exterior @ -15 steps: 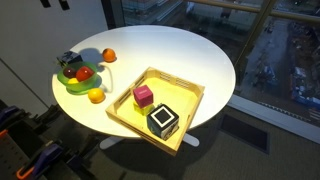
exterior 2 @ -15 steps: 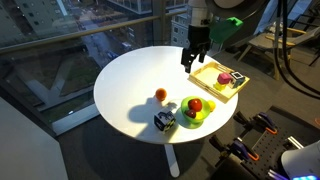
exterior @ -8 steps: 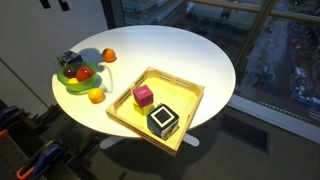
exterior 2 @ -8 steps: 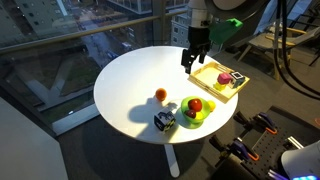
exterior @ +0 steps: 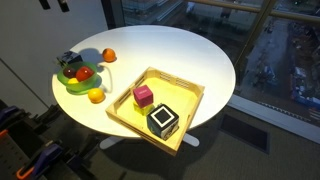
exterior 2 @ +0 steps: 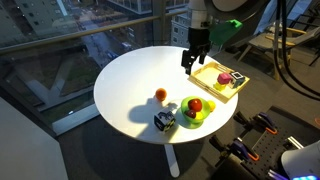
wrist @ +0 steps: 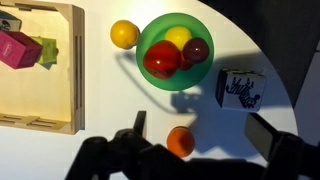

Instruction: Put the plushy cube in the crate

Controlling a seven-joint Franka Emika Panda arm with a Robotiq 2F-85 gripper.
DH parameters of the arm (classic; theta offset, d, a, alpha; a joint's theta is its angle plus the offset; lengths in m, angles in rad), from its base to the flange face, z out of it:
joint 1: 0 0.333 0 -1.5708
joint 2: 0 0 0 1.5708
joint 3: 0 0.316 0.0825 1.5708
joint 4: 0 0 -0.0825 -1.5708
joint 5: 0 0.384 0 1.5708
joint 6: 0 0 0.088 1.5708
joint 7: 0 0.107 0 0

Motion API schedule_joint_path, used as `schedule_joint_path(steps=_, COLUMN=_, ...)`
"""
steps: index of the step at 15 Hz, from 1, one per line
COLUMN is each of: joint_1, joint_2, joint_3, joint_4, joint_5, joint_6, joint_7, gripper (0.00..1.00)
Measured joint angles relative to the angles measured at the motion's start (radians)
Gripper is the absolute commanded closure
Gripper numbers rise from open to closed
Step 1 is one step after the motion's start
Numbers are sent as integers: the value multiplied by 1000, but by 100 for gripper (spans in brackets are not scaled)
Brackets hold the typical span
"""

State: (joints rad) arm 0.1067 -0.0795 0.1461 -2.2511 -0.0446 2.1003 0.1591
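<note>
The plushy cube (wrist: 240, 88), white with dark grey markings, sits on the white table beside the green plate (wrist: 150, 40). It also shows in both exterior views (exterior: 66, 60) (exterior 2: 164, 120). The yellow crate (exterior: 178, 80) (exterior 2: 216, 91) (wrist: 40, 90) holds a pink cube (exterior: 143, 95) and a black cube with white markings (exterior: 163, 122). My gripper (exterior 2: 193, 58) hangs high over the table above the orange. It is open and empty (wrist: 205, 135), well apart from the plushy cube.
The green plate (exterior: 75, 87) (exterior 2: 190, 118) holds a red and a yellow fruit. An orange (wrist: 180, 141) lies on the table under my gripper, and a yellow fruit (wrist: 124, 33) lies between plate and crate. The round table's edge (exterior: 225, 95) is close behind the crate.
</note>
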Motion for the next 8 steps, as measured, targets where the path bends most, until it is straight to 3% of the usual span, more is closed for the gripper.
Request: schedule_joint_path(steps=8, joint_1=34, joint_2=19, joint_3=20, joint_4=-20, joint_5=0, joint_6=0, joint_7=0, gripper=0)
